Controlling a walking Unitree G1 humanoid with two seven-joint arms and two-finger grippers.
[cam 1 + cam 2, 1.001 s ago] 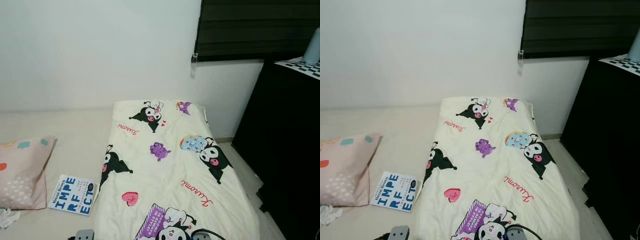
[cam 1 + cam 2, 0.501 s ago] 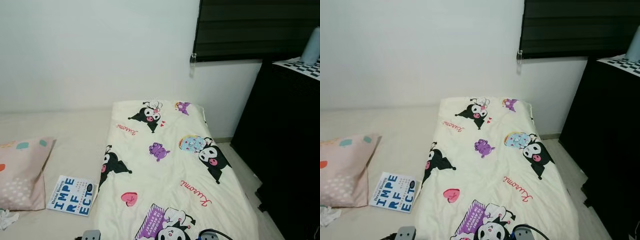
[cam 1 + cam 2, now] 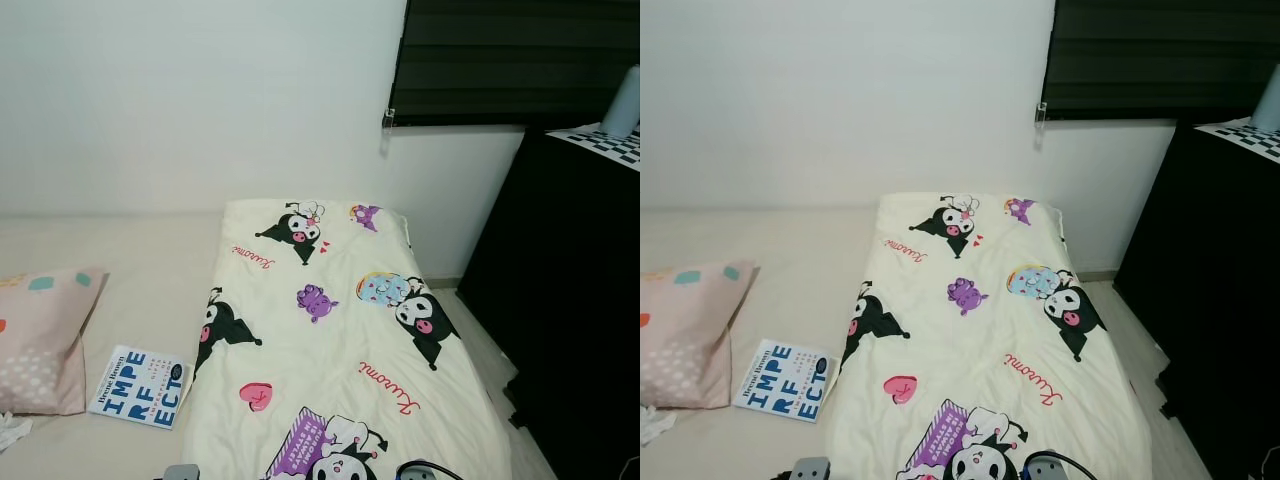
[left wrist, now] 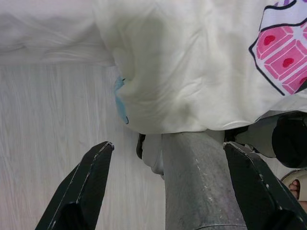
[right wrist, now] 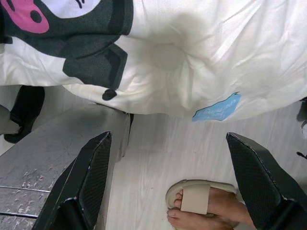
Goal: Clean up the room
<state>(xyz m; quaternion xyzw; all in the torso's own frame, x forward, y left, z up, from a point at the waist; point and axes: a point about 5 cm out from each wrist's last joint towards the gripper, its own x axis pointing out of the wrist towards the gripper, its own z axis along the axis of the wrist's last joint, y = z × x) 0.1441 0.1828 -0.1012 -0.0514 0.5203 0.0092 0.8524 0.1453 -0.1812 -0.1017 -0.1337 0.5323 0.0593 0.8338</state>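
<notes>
Hanging spread and empty, my left gripper and right gripper flank the blanket's foot edge. I count one book and one pillow near the bed's left edge.

Book cover reads "IMPERFECT"; blanket reads "Kuromi".

this is looking like a bedroom in a home: a cartoon-print quilt is lying spread over a low bed against a white wall, with a pillow and a book resting beside it, a dark blind is covering the window, and a sandalled foot is standing on the pale wood floor.
</notes>
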